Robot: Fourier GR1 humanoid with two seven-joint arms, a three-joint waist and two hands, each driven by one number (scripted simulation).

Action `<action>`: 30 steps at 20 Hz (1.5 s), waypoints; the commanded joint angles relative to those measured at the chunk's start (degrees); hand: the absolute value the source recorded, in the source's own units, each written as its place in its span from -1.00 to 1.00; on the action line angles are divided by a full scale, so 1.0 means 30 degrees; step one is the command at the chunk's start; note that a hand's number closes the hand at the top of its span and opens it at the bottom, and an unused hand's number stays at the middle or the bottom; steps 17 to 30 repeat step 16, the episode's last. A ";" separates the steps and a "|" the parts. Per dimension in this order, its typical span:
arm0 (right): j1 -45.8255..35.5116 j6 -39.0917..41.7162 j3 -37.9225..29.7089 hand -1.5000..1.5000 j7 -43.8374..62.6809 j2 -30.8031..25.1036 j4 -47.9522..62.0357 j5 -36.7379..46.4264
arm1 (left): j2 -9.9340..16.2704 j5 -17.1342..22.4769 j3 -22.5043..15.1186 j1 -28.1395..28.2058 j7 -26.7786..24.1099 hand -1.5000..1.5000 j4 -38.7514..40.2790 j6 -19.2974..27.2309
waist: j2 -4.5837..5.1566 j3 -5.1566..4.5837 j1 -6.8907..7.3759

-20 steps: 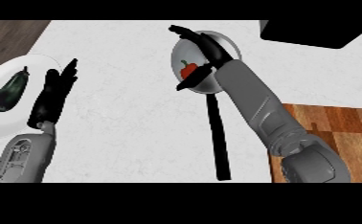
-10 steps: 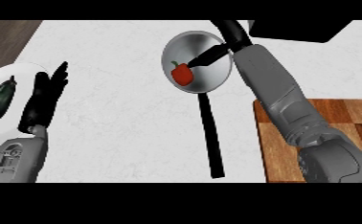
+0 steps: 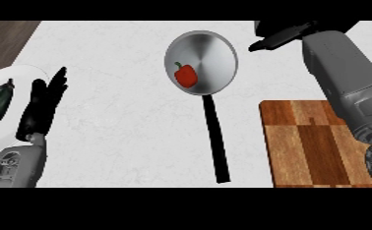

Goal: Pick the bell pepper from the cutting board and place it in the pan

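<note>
1. I see the bell pepper point(image 3: 186, 75) lying inside the pan point(image 3: 210, 52), toward its lower left, stem up
2. Pan sits on the white surface point(image 3: 131, 135), black handle pointing toward me
3. Right hand point(image 3: 280, 37) is near the top edge, right of the pan and apart from it; I cannot tell how its fingers are set
4. Cutting board point(image 3: 312, 145) at lower right, partly under the right forearm
5. Left hand point(image 3: 45, 103) rests at left edge, released, fingers straight, over a white plate point(image 3: 18, 74) with a dark vegetable point(image 3: 4, 99)
</note>
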 commanded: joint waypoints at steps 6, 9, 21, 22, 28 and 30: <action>0.0864 0.4173 0.0133 -1.00 -0.0539 -0.3682 -0.0128 0.0156 | -0.0353 -0.0063 -0.0299 -0.0012 0.0006 0.00 -0.0274 0.0008 | 0.0222 0.0049 0.0346; 0.1317 0.5104 0.0486 -1.00 -0.1282 -0.4582 -0.0456 0.0512 | -0.0528 -0.0097 -0.0299 -0.0648 0.0822 0.00 -0.0604 0.0338 | 0.0163 0.0079 0.0190; 0.1826 0.6017 0.0538 -1.00 -0.1760 -0.5695 -0.0780 0.0515 | -0.0827 -0.0467 -0.0564 -0.0003 -0.0190 0.00 -0.0020 0.0511 | 0.0266 0.0083 0.0287; 0.1826 0.6017 0.0538 -1.00 -0.1760 -0.5695 -0.0780 0.0515 | -0.0827 -0.0467 -0.0564 -0.0003 -0.0190 0.00 -0.0020 0.0511 | 0.0266 0.0083 0.0287; 0.1826 0.6017 0.0538 -1.00 -0.1760 -0.5695 -0.0780 0.0515 | -0.0827 -0.0467 -0.0564 -0.0003 -0.0190 0.00 -0.0020 0.0511 | 0.0266 0.0083 0.0287; 0.1826 0.6017 0.0538 -1.00 -0.1760 -0.5695 -0.0780 0.0515 | -0.0827 -0.0467 -0.0564 -0.0003 -0.0190 0.00 -0.0020 0.0511 | 0.0266 0.0083 0.0287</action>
